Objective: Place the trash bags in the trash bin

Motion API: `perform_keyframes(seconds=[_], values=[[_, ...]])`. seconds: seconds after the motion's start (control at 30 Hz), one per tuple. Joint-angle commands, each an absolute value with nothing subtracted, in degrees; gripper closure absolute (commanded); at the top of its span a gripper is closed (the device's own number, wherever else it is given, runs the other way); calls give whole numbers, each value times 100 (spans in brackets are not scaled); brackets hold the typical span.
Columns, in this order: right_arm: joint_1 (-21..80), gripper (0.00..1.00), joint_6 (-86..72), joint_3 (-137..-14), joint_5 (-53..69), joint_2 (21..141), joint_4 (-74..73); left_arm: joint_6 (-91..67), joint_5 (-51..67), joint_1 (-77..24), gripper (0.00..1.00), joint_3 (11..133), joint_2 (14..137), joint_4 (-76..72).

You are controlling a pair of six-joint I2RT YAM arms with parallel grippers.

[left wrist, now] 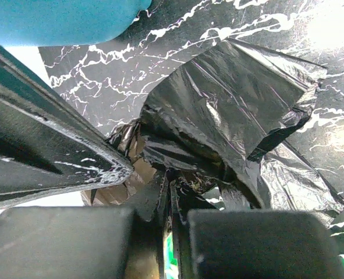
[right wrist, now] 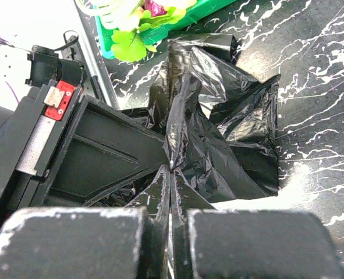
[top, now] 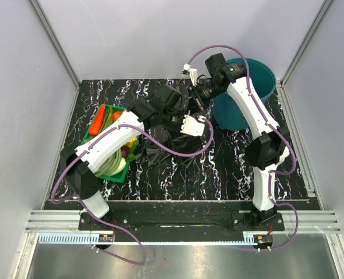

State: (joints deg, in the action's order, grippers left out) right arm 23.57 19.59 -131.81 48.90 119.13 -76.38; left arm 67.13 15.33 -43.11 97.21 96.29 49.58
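Left wrist: left pincer clamps trash bag — right pincer clamps it too.

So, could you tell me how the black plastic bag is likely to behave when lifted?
Likely floppy: the thin glossy black plastic bag crumples in loose folds, so it should sag and trail. Probably very light, being thin film. Its shiny surface may slip when pinched.

Right arm across trash bin mouth; vegetable tray under left arm.
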Motion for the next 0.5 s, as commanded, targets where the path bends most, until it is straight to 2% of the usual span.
perform_keyframes(seconds=[0.0,0.47], values=[[2338,100,1820,-13193,4510,11831,-7472,6601,1477,-4386,100,9720,9510,4886],[2338,100,1819,-10969,1996,10644,-5634,6899,704,-4605,100,10555,9106,6802]])
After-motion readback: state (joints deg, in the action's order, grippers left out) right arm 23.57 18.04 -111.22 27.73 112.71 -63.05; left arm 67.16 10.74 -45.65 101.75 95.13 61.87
